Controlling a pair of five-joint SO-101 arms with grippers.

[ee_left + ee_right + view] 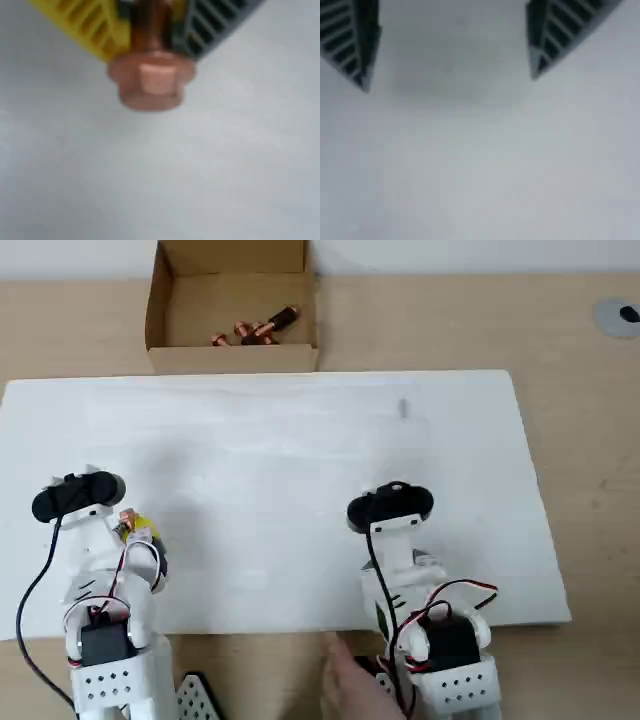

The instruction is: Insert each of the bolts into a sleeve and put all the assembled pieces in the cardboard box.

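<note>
Underneath, a white board overlies the wooden table (left tool clamps a bolt, right tool gapes).

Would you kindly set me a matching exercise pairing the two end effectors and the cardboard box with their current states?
Things:
1. left end effector
2. right end effector
3. cardboard box

States:
a. open above the white sheet
b. contains copper pieces
c. shut on a bolt

Pairs: 1-c, 2-a, 3-b.
</note>
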